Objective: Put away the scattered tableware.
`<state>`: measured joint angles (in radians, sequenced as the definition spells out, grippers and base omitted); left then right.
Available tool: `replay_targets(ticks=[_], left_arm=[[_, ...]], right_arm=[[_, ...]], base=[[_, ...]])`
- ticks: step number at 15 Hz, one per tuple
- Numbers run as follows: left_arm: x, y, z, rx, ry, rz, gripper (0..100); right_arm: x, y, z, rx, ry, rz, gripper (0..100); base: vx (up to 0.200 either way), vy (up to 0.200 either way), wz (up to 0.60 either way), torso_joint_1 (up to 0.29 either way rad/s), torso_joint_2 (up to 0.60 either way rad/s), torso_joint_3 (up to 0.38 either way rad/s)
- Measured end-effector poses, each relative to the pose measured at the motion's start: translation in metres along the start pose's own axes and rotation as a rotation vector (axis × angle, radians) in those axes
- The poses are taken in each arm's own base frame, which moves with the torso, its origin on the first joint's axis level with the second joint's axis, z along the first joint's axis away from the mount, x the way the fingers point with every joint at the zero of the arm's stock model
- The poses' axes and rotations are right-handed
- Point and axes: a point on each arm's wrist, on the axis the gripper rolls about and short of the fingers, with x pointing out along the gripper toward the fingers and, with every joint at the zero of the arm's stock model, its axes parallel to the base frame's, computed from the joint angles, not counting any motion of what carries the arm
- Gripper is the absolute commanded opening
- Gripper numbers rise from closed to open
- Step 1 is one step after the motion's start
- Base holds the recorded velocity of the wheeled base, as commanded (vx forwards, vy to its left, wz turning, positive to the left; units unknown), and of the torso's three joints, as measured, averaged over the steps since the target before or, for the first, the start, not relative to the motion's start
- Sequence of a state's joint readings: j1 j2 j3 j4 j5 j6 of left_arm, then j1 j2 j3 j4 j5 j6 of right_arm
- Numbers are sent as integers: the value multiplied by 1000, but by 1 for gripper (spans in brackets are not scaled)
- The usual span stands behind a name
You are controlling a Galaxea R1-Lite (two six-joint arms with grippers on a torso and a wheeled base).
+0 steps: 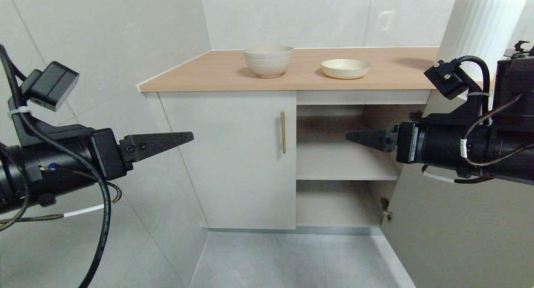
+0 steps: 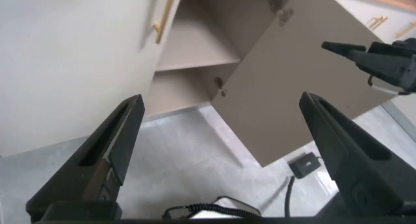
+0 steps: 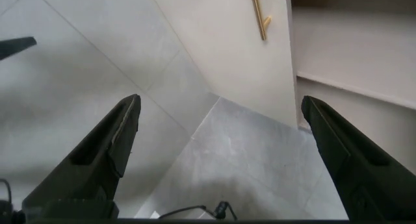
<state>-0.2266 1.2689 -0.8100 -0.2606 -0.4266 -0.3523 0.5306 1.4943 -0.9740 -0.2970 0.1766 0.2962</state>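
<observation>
Head view, from me outward: my left gripper [image 1: 183, 138] and right gripper [image 1: 354, 138] both hang spread wide, holding nothing, short of the cabinet [image 1: 227, 162], its right door [image 1: 459, 229] standing open. Farther off, on the countertop [image 1: 200, 77], sit the bowl [image 1: 268, 60] and shallow dish [image 1: 345, 68], upright, mouths up, round, no long axis. Neither is stowed yet; I judge the task barely begun.

on the counter [image 1: 200, 76] the bowl [image 1: 268, 60] stands left of the shallow dish [image 1: 345, 68], apart from it – with a tall vessel [image 1: 479, 29], perhaps a lampshade, at the far right. below, the closed door [image 1: 233, 158] lies left of the open compartment [image 1: 329, 125] with its shelf [image 1: 333, 165]; the swung-out door [image 1: 454, 233] stands right of it.
</observation>
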Motion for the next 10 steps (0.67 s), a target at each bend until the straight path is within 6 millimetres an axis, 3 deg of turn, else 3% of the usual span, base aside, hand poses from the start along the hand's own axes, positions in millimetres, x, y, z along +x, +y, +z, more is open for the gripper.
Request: replay_targets(ticks=[10], left_arm=[[0, 2, 2, -5, -6, 9, 100]], right_arm=[[-9, 3, 4, 12, 0, -1, 100]], base=[[200, 0, 0, 3, 3, 2]])
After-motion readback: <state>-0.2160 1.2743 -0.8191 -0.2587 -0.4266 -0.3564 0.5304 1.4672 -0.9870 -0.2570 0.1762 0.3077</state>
